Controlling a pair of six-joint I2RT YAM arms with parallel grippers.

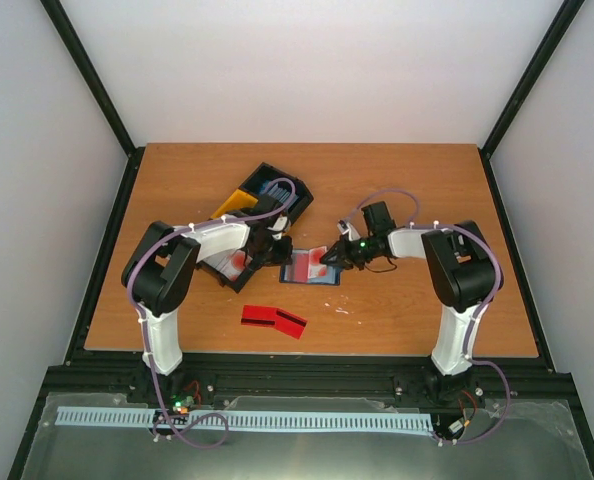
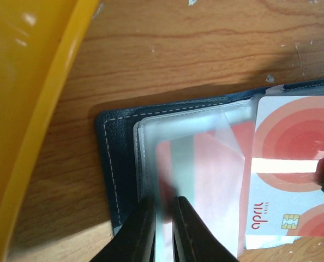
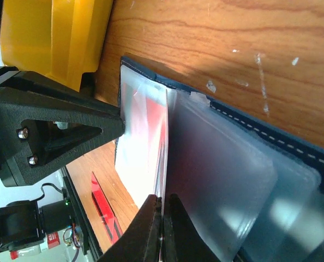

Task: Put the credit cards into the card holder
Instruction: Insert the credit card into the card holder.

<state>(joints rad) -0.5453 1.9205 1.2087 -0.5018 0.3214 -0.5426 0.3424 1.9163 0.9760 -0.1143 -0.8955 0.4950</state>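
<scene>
One card holder (image 1: 310,268) open flat mid-tabletop (image 1: 407,180). Rests the clenched left end effector (image 2: 165,218) on its clear sleeve; clamps a credit card (image 2: 293,158) edge-on above the sleeves in the right end effector (image 3: 163,218). More red cards (image 1: 274,320) loose nearer the bases.

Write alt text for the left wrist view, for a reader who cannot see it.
The left pincer rests on a clear sleeve of the open navy card holder on a wooden table. A red card shows through the sleeve, a chip card covers its right side, and a yellow bin stands left.
</scene>
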